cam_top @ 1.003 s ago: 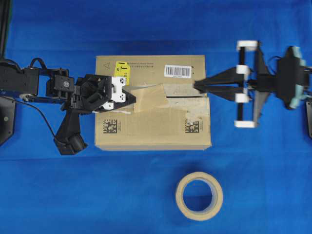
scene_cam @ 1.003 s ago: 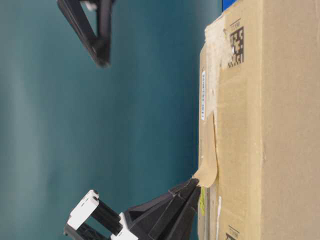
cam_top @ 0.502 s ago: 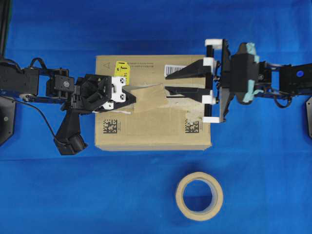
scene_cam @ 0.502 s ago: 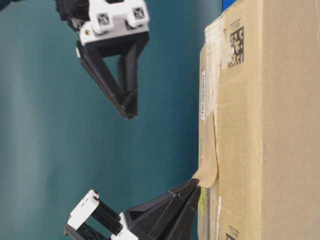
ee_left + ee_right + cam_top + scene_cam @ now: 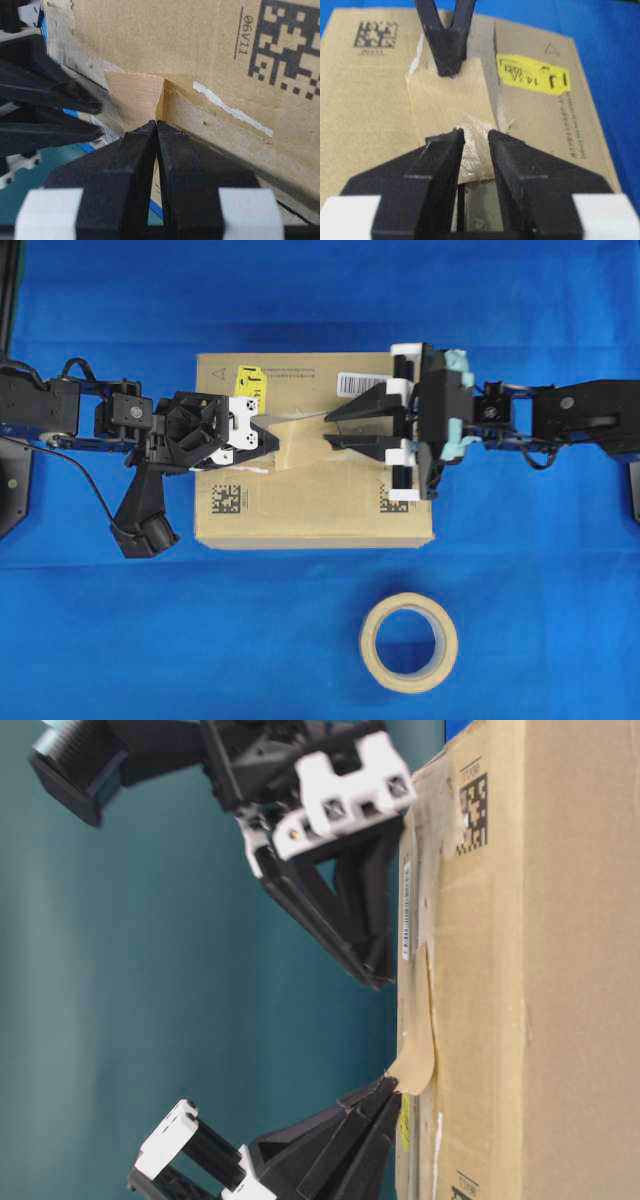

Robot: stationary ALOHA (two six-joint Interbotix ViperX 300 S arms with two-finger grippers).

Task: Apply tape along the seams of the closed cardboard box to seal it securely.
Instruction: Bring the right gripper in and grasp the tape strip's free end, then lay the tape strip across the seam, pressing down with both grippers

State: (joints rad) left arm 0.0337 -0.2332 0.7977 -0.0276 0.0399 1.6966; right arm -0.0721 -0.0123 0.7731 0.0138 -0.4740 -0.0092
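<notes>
Surface: a bright blue cloth (image 5: 520, 580) covers my whole work table; seen from table level, the backdrop is teal.
My left gripper (image 5: 268, 437): it reaches in from the left, over the left end of the box top. Its black fingers (image 5: 131, 165) are pressed together, pinching the near edge of the tape, as my left wrist view shows plainly.
Tape: a short rectangular piece of glossy tan packing tape (image 5: 300, 438) lies across the middle of the box top, over the gap between the flaps. From table level, its pinched end (image 5: 412, 1072) lifts off the cardboard while the rest runs against it.
Box: the brown rectangular cardboard carton (image 5: 300, 512) sits mid-table, flaps closed. It carries a yellow sticker (image 5: 250, 382), a white barcode label (image 5: 361, 383) and black square matrix codes (image 5: 226, 499).
Seam: the straight dark gap line between the flaps (image 5: 461, 209), edged with ragged pale strips, shows below the tape in my right wrist view.
My right gripper (image 5: 327, 429): it comes from the right, above the right half of the box. Its black fingers (image 5: 439, 165) stand spread, pointing at the free end of the tape and holding nothing; I cannot tell whether the tips touch it.
Roll: a round beige tape roll with a hollow centre (image 5: 409, 642) lies on the cloth, well apart from the carton, toward the near edge.
</notes>
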